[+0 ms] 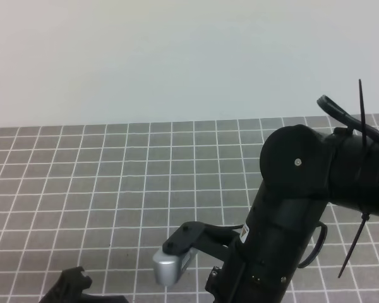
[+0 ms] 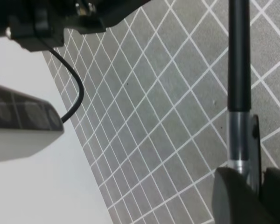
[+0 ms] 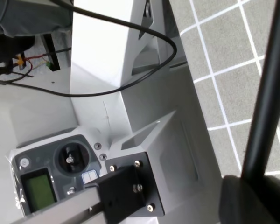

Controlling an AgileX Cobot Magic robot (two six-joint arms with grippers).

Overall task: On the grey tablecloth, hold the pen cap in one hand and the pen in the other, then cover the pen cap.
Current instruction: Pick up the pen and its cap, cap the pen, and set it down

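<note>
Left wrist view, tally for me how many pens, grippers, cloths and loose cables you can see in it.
pen: 1
left gripper: 1
grey tablecloth: 1
black cable: 1
Total: 4

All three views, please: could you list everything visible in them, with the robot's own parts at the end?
grey tablecloth: one, grey with white grid lines, under everything.
pen: one, black with a silver section, left wrist view, rising from the left gripper.
black shaft: one, black, right wrist view, rising from the right gripper; whether it is pen or cap cannot be told.
white stand: one, white, beside the cloth.
control box: one, grey with a green screen, by the stand.
cables: several, black, across the stand.
wall: one, white, behind the cloth.
right arm: one, black, right of the high view.
wrist camera: one, silver, on that arm.
left gripper: one, black, shut on the pen.
right gripper: one, black, shut on the black shaft.
</note>
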